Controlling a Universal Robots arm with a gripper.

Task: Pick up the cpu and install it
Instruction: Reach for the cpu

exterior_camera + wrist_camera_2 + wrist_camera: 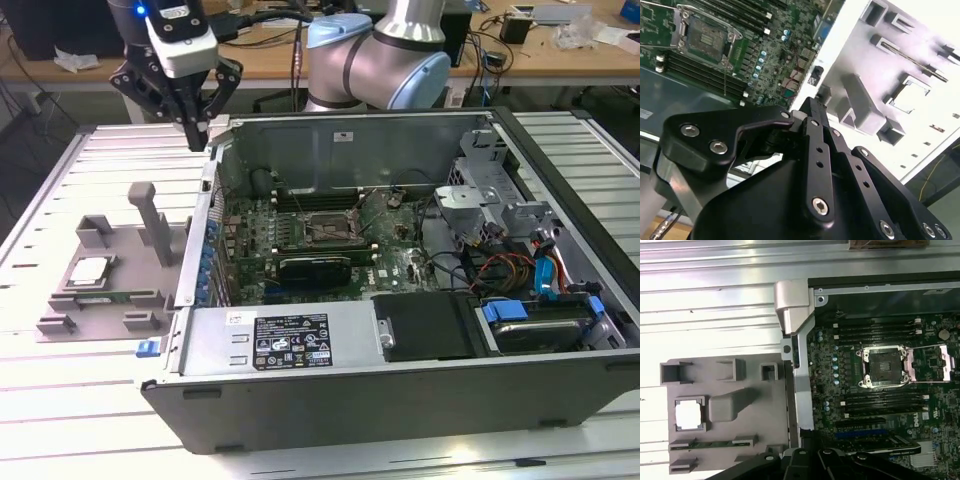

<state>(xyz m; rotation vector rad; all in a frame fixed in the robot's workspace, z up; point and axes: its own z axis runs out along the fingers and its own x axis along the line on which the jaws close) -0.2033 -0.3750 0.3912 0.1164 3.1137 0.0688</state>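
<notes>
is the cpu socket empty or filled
Empty: the socket shows a bare dark centre, and the cpu sits in the grey holder outside the case.

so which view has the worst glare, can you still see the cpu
Second wrist view is worst: the grey tray bleaches out to white. First wrist view: the cpu is a washed-out white square. Exterior view: even light, its metal top readable.
</notes>
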